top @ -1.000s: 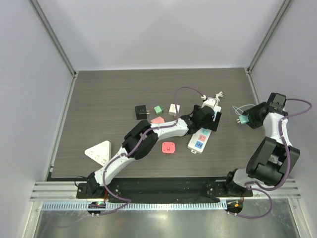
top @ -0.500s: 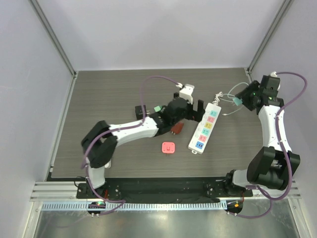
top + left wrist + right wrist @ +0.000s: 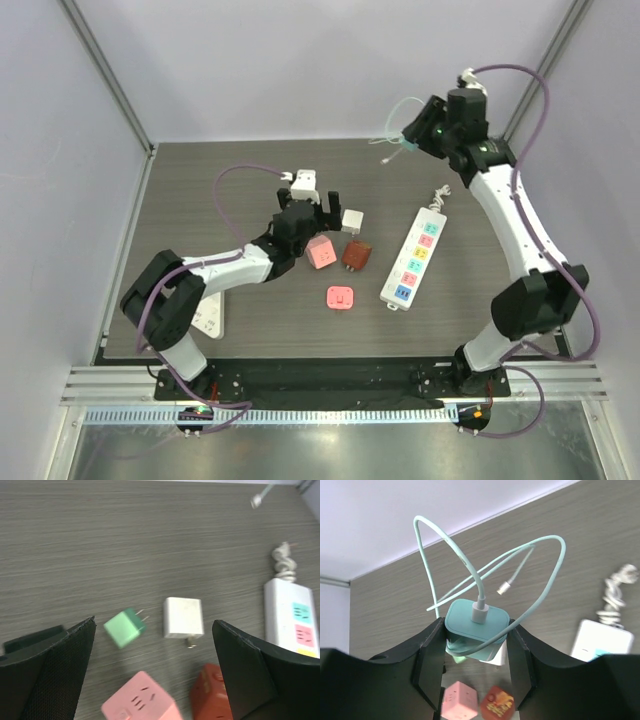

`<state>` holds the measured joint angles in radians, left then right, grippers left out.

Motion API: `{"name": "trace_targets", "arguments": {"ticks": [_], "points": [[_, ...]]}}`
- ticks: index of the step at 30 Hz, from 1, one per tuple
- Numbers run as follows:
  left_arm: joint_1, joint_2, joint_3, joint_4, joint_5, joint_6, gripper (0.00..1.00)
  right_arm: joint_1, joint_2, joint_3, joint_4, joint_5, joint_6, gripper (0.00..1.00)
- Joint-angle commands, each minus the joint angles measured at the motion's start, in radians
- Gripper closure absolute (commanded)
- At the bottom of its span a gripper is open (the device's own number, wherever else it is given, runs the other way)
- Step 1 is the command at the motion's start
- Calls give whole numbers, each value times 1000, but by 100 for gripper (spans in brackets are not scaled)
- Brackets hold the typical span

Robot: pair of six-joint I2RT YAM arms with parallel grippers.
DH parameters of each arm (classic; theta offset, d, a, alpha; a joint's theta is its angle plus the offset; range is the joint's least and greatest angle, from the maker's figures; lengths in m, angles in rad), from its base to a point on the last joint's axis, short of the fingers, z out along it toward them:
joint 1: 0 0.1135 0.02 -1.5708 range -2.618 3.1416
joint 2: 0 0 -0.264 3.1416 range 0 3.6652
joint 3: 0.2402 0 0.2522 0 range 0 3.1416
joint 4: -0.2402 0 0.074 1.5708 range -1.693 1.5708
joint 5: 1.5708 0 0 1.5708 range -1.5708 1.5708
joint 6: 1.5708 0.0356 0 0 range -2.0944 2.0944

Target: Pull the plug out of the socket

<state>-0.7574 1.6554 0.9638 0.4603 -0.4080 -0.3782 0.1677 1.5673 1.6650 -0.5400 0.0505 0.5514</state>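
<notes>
Table [image 3: 200, 200] is showing a matt, dark wood-grain surface. Strip [image 3: 412, 257] is appearing as smooth white plastic. Plug [image 3: 462, 625] is presenting smooth teal plastic, slightly glossy. Left fingers [image 3: 65, 675] are showing black, rough-textured facing.

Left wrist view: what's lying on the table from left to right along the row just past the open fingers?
green plug cube → white adapter → power strip. The pink and red-brown cubes at the bottom edge are left out, since they overlap these in left-right position.
</notes>
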Motion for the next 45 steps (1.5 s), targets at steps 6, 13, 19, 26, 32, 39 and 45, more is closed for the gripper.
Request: {"name": "trace_targets", "arguments": {"ticks": [6, 13, 19, 26, 32, 39, 45], "points": [[39, -89, -134, 262, -248, 84, 0, 136, 319, 258, 60, 58, -18, 99], [90, -85, -149, 245, -235, 35, 0, 181, 591, 400, 29, -15, 8, 99], [104, -74, -135, 213, -207, 1, 0, 202, 735, 443, 0, -90, 30, 99], [113, -60, -116, 179, -180, -21, 0, 230, 819, 496, -43, -95, 38, 96], [118, -59, -116, 173, -169, -34, 1, 248, 850, 489, -54, -103, 32, 89], [124, -51, -108, 160, -157, -45, 0, 257, 869, 510, -55, -109, 19, 72], [128, -49, -105, 153, -147, -50, 0, 262, 878, 519, -57, -118, 1, 55]]}}
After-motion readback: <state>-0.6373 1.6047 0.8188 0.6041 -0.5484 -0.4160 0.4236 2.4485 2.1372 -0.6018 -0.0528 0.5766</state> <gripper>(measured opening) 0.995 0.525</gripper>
